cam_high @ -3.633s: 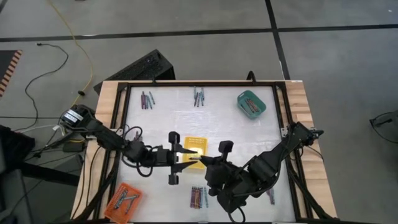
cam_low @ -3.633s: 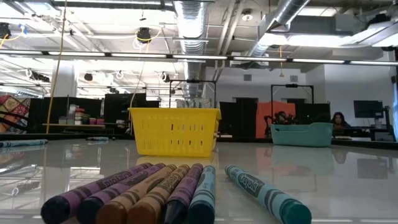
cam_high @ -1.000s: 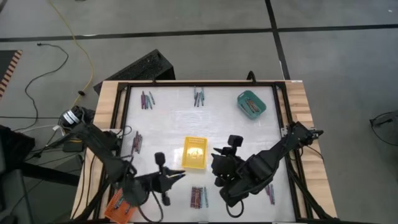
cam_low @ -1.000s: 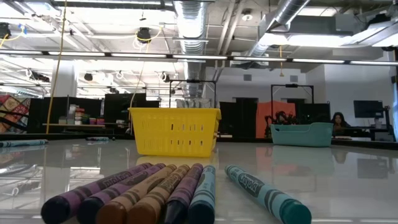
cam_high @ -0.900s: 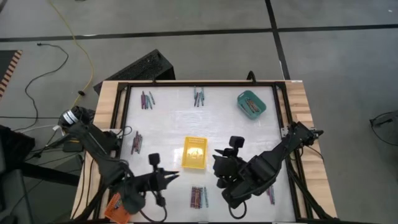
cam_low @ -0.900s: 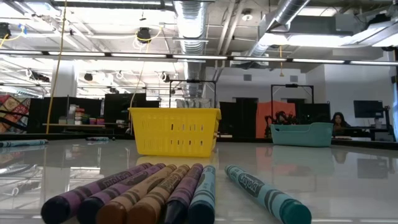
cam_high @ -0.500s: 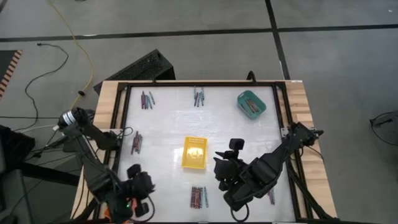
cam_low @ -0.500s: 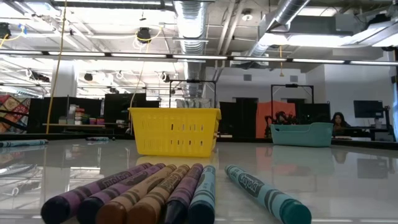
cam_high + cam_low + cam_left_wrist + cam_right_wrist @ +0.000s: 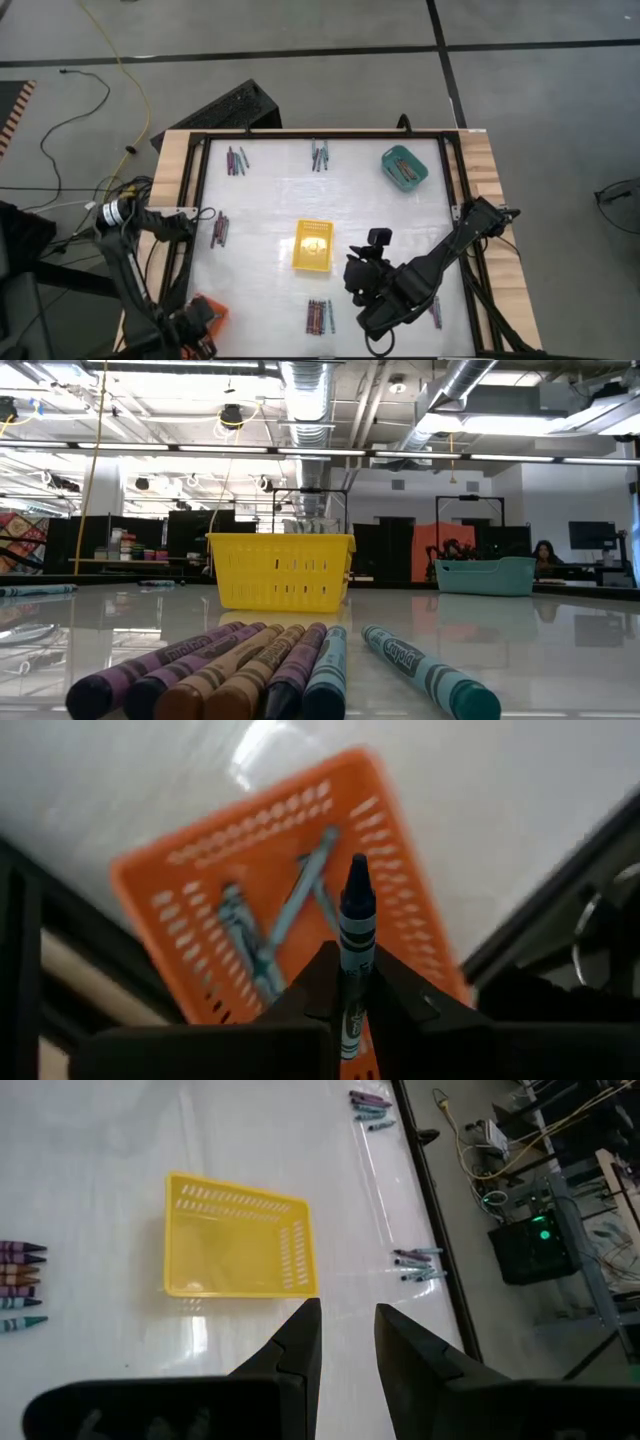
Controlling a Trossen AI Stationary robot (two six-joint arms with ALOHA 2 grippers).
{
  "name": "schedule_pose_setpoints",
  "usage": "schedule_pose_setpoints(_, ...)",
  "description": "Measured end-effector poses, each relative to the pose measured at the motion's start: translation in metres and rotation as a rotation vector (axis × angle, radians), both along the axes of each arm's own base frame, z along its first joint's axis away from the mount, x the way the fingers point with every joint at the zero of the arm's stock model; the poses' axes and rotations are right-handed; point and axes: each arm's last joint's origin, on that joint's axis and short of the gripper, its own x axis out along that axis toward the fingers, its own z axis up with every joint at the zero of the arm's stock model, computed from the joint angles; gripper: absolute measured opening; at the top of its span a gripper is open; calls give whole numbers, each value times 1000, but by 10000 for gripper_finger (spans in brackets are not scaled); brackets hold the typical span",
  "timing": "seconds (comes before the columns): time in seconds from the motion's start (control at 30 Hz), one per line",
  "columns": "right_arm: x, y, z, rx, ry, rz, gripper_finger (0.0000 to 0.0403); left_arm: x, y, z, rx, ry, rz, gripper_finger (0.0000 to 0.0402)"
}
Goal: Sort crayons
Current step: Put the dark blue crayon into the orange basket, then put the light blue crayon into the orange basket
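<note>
Left gripper (image 9: 350, 1005) swung to orange basket (image 9: 290, 920) at table's 7 o'clock, clamping blue crayon (image 9: 352, 950); we expect drop. Right gripper (image 9: 345, 1342) waits, fingers parted, empty.

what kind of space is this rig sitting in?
Most likely an open industrial lab or workshop. The low view shows exposed silver ceiling ducts and strip lights over distant desks with dark monitors. From above, the white-topped, wood-edged table stands on bare grey concrete, with a yellow cable trailing across it.
</note>
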Motion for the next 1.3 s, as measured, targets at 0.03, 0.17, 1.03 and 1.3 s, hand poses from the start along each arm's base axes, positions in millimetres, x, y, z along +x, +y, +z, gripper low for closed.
schedule_pose_setpoints(0.03,0,0,0,1,-2,0,103,-1,-2,-3,4,15,16,14)
schedule_pose_setpoints(0.17,0,0,0,3,-5,0,103,-4,-2,-13,-11,61,43,14)
schedule_pose_setpoints(1.03,-11,6,-63,118,64,-175,103,0,2,-20,1,85,5,159)
schedule_pose_setpoints(1.3,-26,5,-107,248,237,-343,103,7,4,17,16,-214,-70,164)
